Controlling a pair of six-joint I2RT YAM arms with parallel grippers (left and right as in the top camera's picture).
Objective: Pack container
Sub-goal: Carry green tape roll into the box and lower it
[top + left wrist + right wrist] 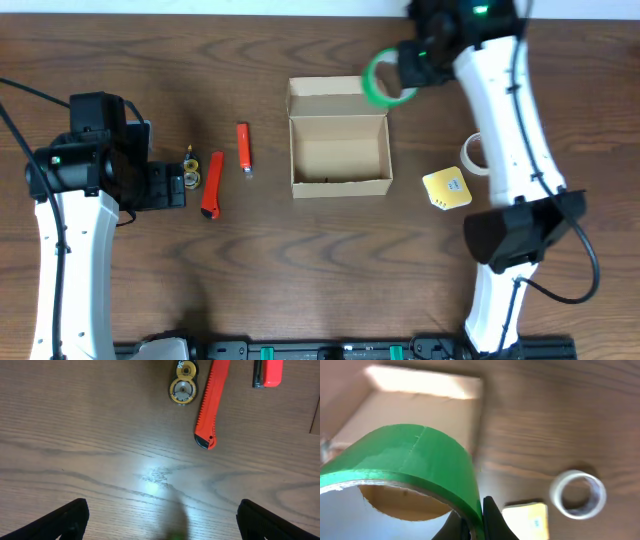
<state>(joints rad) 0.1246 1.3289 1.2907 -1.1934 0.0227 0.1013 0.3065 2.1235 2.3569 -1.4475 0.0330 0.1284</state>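
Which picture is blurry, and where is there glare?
Right wrist view: the cardboard box is blurred, the green tape roll up close sharper. Left wrist view: a white glare patch on the table. Overhead view: evenly lit, sharp.

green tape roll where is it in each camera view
Overhead: the green tape roll is at top, right of centre, held by the right gripper over the back right corner of the cardboard box.
Left wrist: not in it.
Right wrist: it fills the lower left, pinched at its wall.
Shared landmark: the cardboard box, seen behind the roll in the right wrist view.
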